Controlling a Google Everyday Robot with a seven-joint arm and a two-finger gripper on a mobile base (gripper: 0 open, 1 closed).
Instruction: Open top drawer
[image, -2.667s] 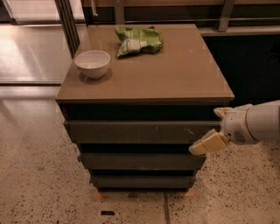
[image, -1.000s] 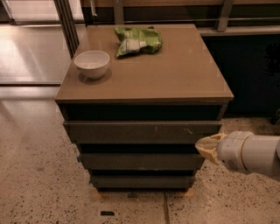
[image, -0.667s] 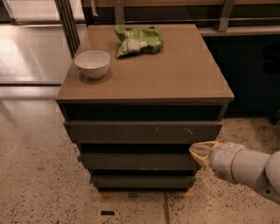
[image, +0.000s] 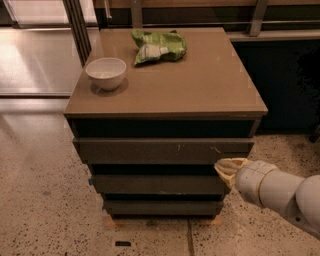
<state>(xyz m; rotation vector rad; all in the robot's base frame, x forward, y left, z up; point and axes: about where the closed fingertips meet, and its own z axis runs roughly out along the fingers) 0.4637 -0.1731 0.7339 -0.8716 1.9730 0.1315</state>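
The top drawer (image: 150, 150) is the widest of three dark grey-brown slanted fronts under the brown cabinet top (image: 200, 85), with pale scratches right of centre. It sits pushed in. My gripper (image: 227, 168) comes in from the lower right on a white arm. Its pale tip lies just below the top drawer's right end, in front of the gap above the middle drawer (image: 155, 184). The bottom drawer (image: 160, 206) is the narrowest.
A white bowl (image: 106, 73) stands at the left of the cabinet top. A green chip bag (image: 157, 46) lies at the back. Metal legs (image: 77, 25) stand behind to the left. Speckled floor (image: 45, 200) surrounds the cabinet.
My gripper has dropped lower and moved left along the cabinet's right side, the arm now reaching in from the lower right. The drawers have not moved.
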